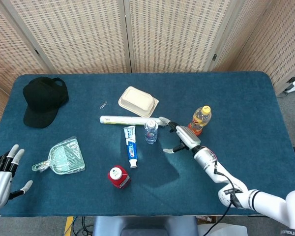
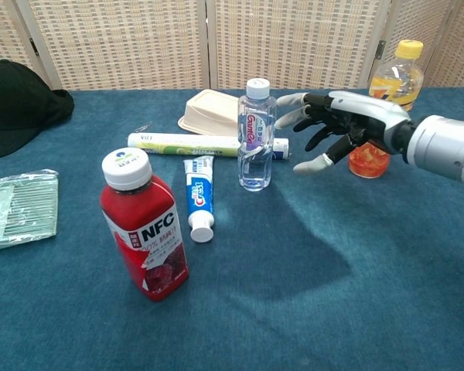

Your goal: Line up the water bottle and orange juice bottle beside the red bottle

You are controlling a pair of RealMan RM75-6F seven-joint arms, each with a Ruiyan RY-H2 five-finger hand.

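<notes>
The clear water bottle (image 1: 151, 132) (image 2: 257, 134) stands upright mid-table, just in front of a long white tube. My right hand (image 1: 181, 136) (image 2: 334, 124) hovers open a short way to its right, fingers spread toward it without touching. The orange juice bottle (image 1: 200, 120) (image 2: 390, 83) with its yellow cap stands behind that hand, partly hidden in the chest view. The red bottle (image 1: 118, 177) (image 2: 145, 226) with a white cap stands near the front edge. My left hand (image 1: 3, 173) hovers open at the front left corner, far from all bottles.
A toothpaste tube (image 1: 131, 145) lies between the water bottle and the red bottle. A long white tube (image 1: 130, 120), a beige box (image 1: 137, 101), a black cap (image 1: 43, 99) and a clear green dustpan (image 1: 64, 157) occupy the back and left.
</notes>
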